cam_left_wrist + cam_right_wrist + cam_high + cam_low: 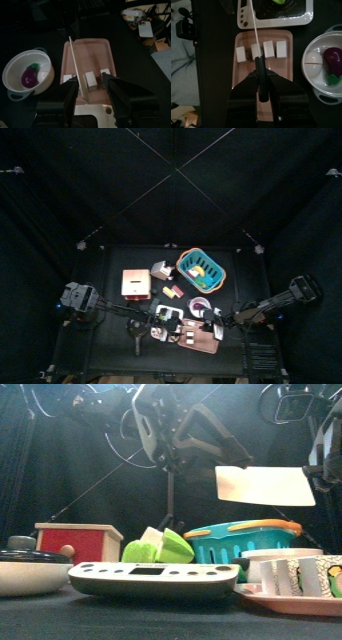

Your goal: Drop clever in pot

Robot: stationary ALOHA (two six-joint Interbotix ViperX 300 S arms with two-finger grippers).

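Note:
My right gripper (258, 67) is shut on the dark handle of the cleaver (254, 25). Its white blade (265, 484) hangs in the air over the pink cutting board (264, 75), which carries several white blocks. The pot (308, 60) is round and pale, with a purple eggplant (333, 56) lying inside, and sits right beside the board. In the left wrist view the pot (9, 70) lies off to one side of the thin blade edge (75, 57). My left gripper (90, 82) stands open and holds nothing above one end of the board.
A teal basket (241, 539) stands behind the board and a red box (78, 539) is at the back left. A white electric cooktop (271, 17) lies past the board's far end. A round white vessel with a dark top (27, 574) is at the front left.

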